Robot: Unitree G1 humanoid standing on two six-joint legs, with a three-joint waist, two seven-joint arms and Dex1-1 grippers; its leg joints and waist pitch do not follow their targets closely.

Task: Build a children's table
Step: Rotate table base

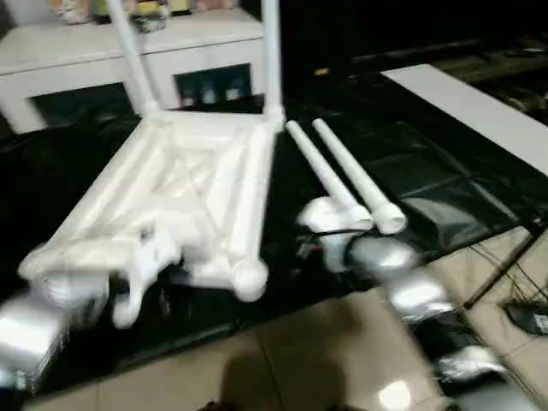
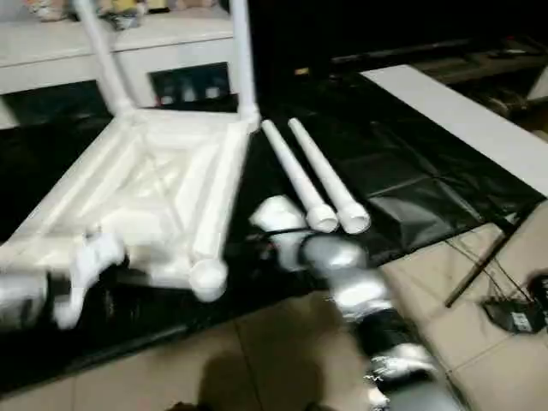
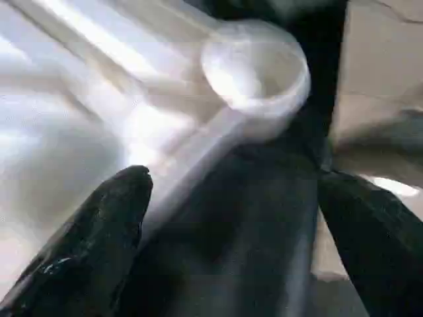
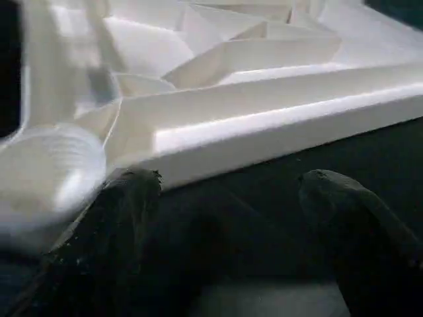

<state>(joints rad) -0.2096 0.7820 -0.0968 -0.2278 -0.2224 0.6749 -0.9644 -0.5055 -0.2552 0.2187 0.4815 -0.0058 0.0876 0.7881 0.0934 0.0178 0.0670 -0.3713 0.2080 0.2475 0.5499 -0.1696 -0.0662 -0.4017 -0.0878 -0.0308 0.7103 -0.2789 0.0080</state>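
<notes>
Black sheeting [image 1: 411,171] is spread over a table on the tiled floor [image 1: 325,360]. On it one white children's table [image 1: 180,184] lies upside down, ribbed underside up; two legs are screwed in, two loose legs [image 1: 342,175] lie just beside the right gripper [image 2: 278,224]. Both jaws are spread wide and empty, the left gripper [image 1: 145,274] at the top's near edge.

Head pair looking forward and down from above at the upturned table [image 1: 184,193]; wrist cams right up close, both catching its ribbed underside.
</notes>
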